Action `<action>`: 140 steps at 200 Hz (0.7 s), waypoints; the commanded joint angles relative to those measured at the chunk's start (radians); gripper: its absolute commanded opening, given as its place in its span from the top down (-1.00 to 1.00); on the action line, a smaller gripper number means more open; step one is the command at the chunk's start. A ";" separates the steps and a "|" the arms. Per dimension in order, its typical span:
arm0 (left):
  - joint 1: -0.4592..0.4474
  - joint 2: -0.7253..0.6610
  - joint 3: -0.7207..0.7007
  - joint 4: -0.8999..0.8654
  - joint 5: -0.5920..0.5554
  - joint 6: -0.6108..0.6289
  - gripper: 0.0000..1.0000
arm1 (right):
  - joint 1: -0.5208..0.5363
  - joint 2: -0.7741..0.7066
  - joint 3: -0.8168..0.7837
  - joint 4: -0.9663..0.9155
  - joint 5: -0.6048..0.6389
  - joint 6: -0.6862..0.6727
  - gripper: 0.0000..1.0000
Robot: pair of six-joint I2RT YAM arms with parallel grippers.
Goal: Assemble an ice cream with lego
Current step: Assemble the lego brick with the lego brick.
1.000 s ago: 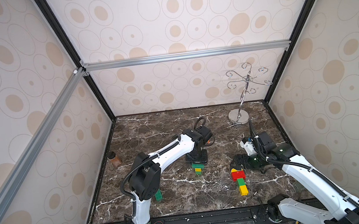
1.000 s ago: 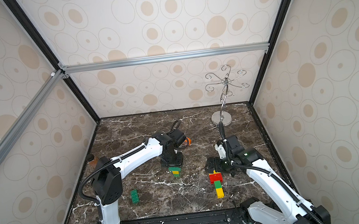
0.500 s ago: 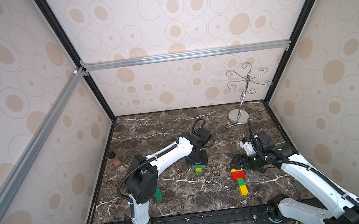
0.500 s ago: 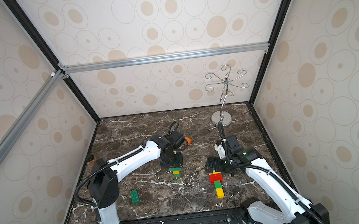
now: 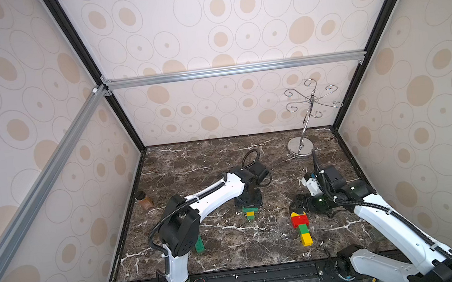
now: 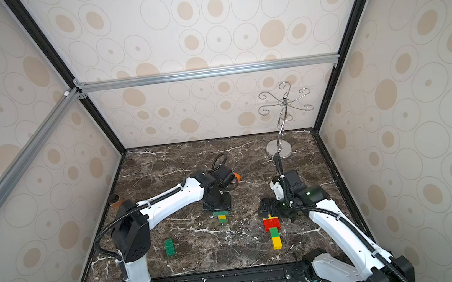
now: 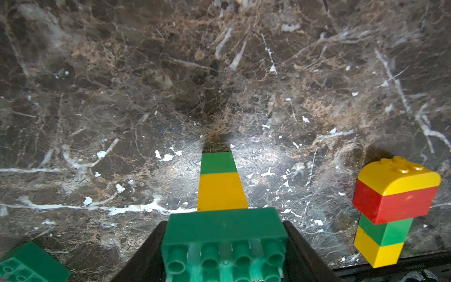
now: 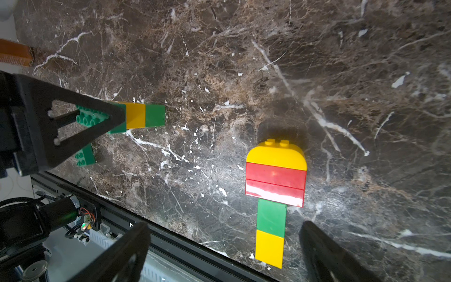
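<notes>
My left gripper [image 5: 249, 207] [image 7: 224, 244] points down and is shut on a green oblong lego brick [image 7: 224, 229]. A yellow brick [image 7: 220, 191] and a small green brick [image 7: 218, 162] hang below it, close to the marble; I cannot tell whether they touch it. To the right, a finished stack lies flat: yellow dome [image 8: 275, 155], red bricks [image 8: 275, 182], green, then yellow [image 5: 302, 227] [image 6: 273, 231]. My right gripper [image 5: 298, 205] [image 8: 223, 227] stands open at the dome end, above the stack and holding nothing. A loose green oblong brick [image 5: 199, 244] [image 6: 169, 247] lies near the front left.
An orange dome piece [image 6: 237, 177] peeks out behind the left wrist. A brown jar [image 5: 144, 200] stands by the left wall. A metal hook stand [image 5: 301, 147] rises at the back right. The black front rail [image 8: 170, 234] borders the marble.
The left arm's elbow has shifted slightly; its gripper and the held bricks stay almost in place. The right arm has not moved.
</notes>
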 commanded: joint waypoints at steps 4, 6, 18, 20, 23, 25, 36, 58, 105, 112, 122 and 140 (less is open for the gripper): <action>-0.037 0.095 -0.047 -0.055 0.052 -0.005 0.21 | -0.010 -0.002 0.025 -0.008 0.009 -0.014 -0.97; -0.037 0.096 -0.043 -0.055 0.051 -0.005 0.21 | -0.011 -0.003 0.024 -0.008 0.009 -0.014 -0.97; -0.037 0.103 -0.021 -0.063 0.045 -0.005 0.20 | -0.011 -0.005 0.023 -0.008 0.009 -0.012 -0.97; -0.037 0.103 -0.018 -0.065 0.046 -0.006 0.20 | -0.011 -0.005 0.023 -0.008 0.008 -0.011 -0.97; -0.037 0.103 -0.017 -0.062 0.048 -0.005 0.19 | -0.011 -0.006 0.023 -0.008 0.008 -0.011 -0.97; -0.037 0.103 -0.015 -0.061 0.050 -0.006 0.18 | -0.011 -0.006 0.023 -0.009 0.008 -0.011 -0.97; -0.037 0.102 -0.010 -0.058 0.053 -0.006 0.10 | -0.011 -0.011 0.022 -0.008 0.012 -0.010 -0.97; -0.037 0.095 0.001 -0.059 0.048 -0.006 -0.02 | -0.011 -0.014 0.020 -0.014 0.013 -0.011 -0.97; -0.035 0.083 0.037 -0.066 0.024 -0.013 -0.24 | -0.012 -0.017 0.023 -0.016 0.014 -0.012 -0.97; -0.035 0.081 0.039 -0.064 0.023 -0.016 -0.25 | -0.013 -0.017 0.023 -0.014 0.014 -0.012 -0.97; -0.035 0.080 0.043 -0.062 0.022 -0.014 -0.28 | -0.012 -0.017 0.023 -0.015 0.014 -0.012 -0.97; -0.035 0.074 0.051 -0.059 0.014 -0.017 -0.31 | -0.012 -0.019 0.024 -0.015 0.013 -0.012 -0.97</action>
